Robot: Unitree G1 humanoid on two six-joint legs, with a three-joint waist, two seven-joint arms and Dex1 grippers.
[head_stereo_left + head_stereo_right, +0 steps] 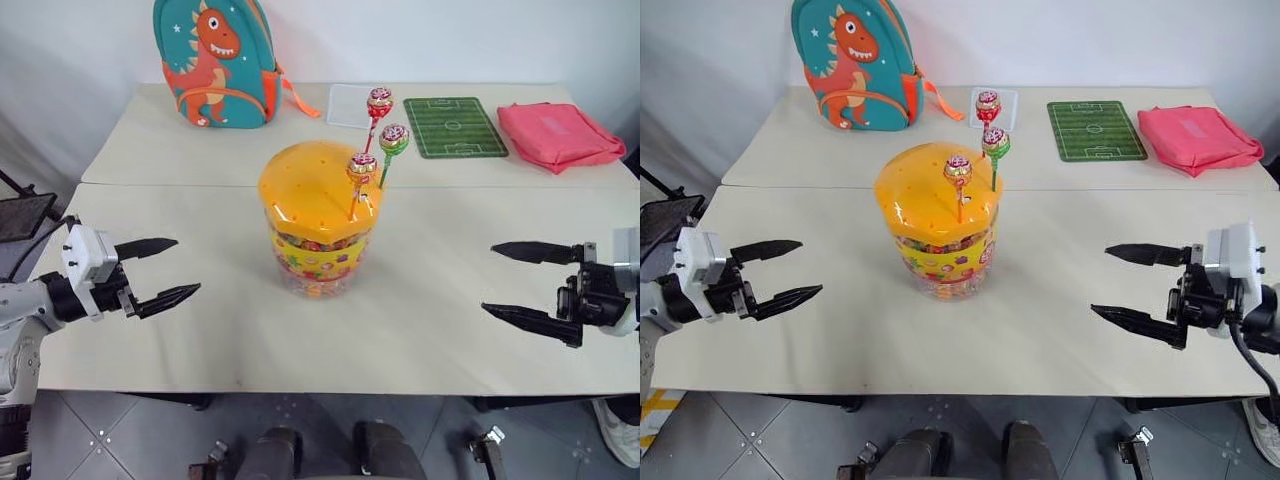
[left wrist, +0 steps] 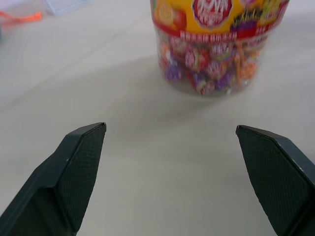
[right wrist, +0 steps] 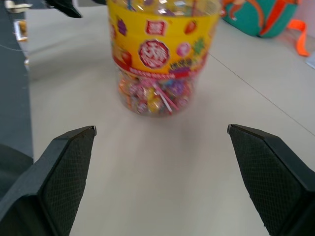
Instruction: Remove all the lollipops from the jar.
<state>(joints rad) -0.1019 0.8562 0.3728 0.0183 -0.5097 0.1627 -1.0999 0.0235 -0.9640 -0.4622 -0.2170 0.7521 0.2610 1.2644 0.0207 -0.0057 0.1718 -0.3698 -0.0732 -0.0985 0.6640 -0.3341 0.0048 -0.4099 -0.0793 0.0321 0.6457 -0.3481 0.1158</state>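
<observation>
The jar [image 1: 318,215] stands at the middle of the table, a clear tub of colourful sweets under a domed orange-yellow lid. Three lollipops stick upright out of the lid's right side: one on an orange stick [image 1: 362,168], one on a green stick [image 1: 393,138] and one on a red stick [image 1: 379,101]. My left gripper [image 1: 185,266] hovers open, well to the left of the jar and pointing at it. My right gripper [image 1: 488,278] hovers open well to the jar's right, also pointing at it. Both wrist views look at the jar [image 2: 216,59] [image 3: 162,54] between wide-apart fingers.
At the back of the table are a teal dinosaur backpack [image 1: 215,60], a clear flat box [image 1: 348,104], a green football-pitch mat [image 1: 455,127] and a folded pink cloth [image 1: 558,133]. A seam [image 1: 180,184] runs across the table behind the jar.
</observation>
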